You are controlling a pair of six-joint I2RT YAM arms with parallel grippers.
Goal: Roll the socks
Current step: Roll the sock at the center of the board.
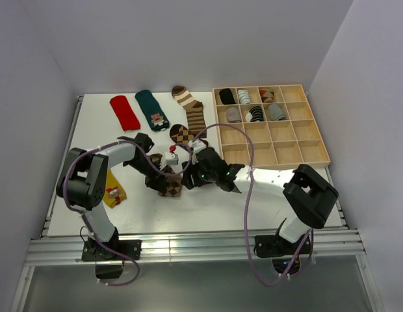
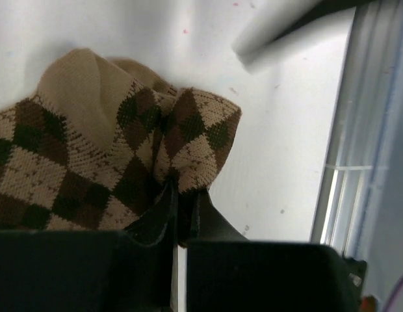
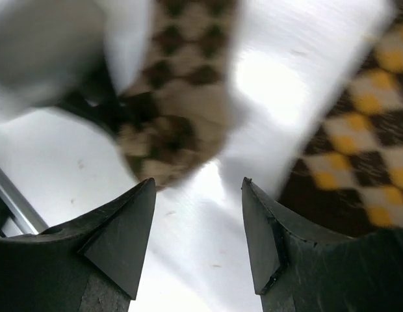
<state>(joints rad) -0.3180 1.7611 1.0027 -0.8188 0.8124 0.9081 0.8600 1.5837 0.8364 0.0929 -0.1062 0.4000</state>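
A brown argyle sock (image 1: 171, 187) lies folded at the table's middle, and my left gripper (image 1: 159, 181) is shut on its edge. In the left wrist view the fingers (image 2: 168, 208) pinch the sock's (image 2: 91, 156) hem. My right gripper (image 1: 188, 174) hovers just right of it, open with nothing between its jaws (image 3: 198, 188); the same sock (image 3: 175, 123) shows blurred ahead of it. A second argyle sock (image 1: 182, 134) (image 3: 357, 149) lies behind. At the back lie a red sock (image 1: 125, 112), a teal sock (image 1: 153, 109) and a striped sock (image 1: 190, 107). A mustard sock (image 1: 114, 190) sits under the left arm.
A wooden compartment tray (image 1: 322, 140) stands at the back right, with several rolled socks (image 1: 253, 104) in its far cells. The table's metal rail (image 1: 188, 247) runs along the near edge. The right arm's cable (image 1: 248, 195) loops over the table.
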